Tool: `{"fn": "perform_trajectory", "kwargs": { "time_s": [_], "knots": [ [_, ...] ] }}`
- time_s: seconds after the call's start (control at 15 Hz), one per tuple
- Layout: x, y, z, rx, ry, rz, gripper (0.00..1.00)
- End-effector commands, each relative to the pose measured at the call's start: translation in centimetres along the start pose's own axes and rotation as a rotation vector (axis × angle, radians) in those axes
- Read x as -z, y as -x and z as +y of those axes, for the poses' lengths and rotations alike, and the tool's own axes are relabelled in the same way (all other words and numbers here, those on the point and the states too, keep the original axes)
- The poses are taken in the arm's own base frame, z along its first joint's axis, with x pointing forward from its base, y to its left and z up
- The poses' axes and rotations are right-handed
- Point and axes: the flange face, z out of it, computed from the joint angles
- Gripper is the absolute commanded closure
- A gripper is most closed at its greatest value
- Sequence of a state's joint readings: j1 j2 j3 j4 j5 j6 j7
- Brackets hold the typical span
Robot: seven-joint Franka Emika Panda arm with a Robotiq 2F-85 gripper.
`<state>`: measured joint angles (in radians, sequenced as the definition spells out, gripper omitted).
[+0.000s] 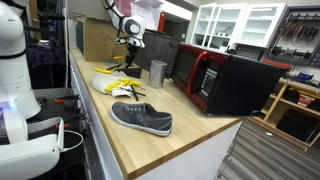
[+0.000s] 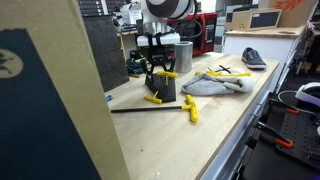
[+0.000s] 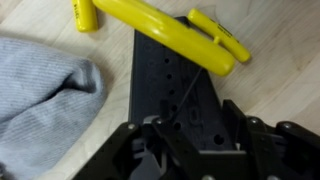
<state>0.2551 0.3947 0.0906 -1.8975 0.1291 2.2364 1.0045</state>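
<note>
we saw hand hanging over black tool block on desk, fingers either side of block's near end. hand was still part open, closing. yellow-handled tool stood stuck in block. grey cloth just beside block. grey shoe well apart along desk.

Black block with rows of small holes on its face, resting on wooden counter, long yellow handle raised above it on thin shaft stuck in block, shorter yellow handle just beside.
</note>
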Motion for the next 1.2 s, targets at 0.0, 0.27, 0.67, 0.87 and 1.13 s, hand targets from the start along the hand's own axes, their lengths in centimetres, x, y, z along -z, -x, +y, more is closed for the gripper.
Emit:
{"fn": "perform_trajectory", "kwargs": {
  "time_s": [0.0, 0.27, 0.67, 0.87, 1.13],
  "knots": [
    [0.7, -0.3, -0.1, -0.043, -0.005, 0.009, 0.73],
    [1.0, -0.4, 0.2, -0.044, -0.01, 0.008, 0.99],
    [2.0, -0.9, 0.8, -0.079, -0.045, -0.011, 0.99],
    [3.1, -2.1, 1.5, -0.158, -0.098, -0.054, 0.99],
    [4.8, -4.4, 3.2, -0.259, -0.172, -0.104, 0.99]
  ]
}}
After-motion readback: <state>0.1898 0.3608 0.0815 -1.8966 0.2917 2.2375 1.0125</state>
